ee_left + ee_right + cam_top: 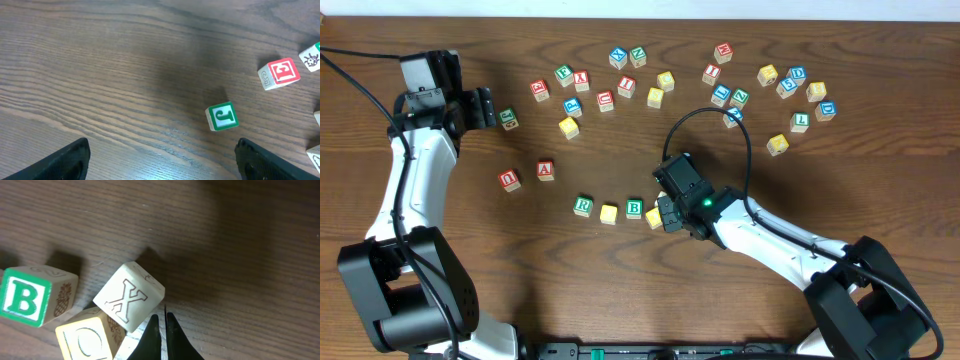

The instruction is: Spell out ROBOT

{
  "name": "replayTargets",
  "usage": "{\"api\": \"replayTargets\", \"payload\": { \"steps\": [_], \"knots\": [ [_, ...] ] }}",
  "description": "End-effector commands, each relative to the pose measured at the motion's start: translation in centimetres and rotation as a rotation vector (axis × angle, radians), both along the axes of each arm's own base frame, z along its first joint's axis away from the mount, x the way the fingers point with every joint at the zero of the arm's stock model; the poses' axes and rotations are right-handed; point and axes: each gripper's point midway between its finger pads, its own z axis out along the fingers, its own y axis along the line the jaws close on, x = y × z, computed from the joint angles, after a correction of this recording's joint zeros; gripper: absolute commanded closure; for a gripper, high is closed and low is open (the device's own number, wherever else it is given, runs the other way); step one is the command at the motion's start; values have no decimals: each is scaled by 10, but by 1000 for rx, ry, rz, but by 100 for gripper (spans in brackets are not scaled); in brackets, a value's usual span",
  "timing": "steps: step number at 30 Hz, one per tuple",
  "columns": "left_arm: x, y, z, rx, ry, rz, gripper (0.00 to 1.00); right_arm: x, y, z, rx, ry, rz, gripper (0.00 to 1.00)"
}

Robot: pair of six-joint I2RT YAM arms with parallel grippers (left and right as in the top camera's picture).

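Note:
On the wooden table a row runs left to right: a green R block (582, 206), a yellow block (609, 213), a green B block (634, 208) and a yellow block (653, 216). My right gripper (669, 212) is low over the row's right end. In the right wrist view its fingers (163, 324) are shut with nothing between them, beside a tilted white X block (129, 296). The X block leans by a yellow O block (86, 337), with the B block (27, 296) to their left. My left gripper (486, 108) is open and empty (162, 162) near a green J block (222, 116).
Several loose letter blocks are scattered across the back of the table, from a red one (540, 89) to a blue one (826, 109). A red block (509, 180) and a red A block (546, 170) lie left of the row. A red block (280, 73) lies beyond the J block.

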Motion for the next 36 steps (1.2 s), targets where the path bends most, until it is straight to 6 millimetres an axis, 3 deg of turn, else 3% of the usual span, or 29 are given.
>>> {"api": "replayTargets", "payload": {
  "steps": [1,11,36],
  "knots": [
    [-2,1,-2,4,9,0,9,2,-2,-1,0,-10,-35,99],
    [-2,1,-2,4,9,0,9,17,6,22,59,-84,-78,99],
    [-2,1,-2,4,9,0,9,12,20,21,108,-60,-57,99]
  ]
}}
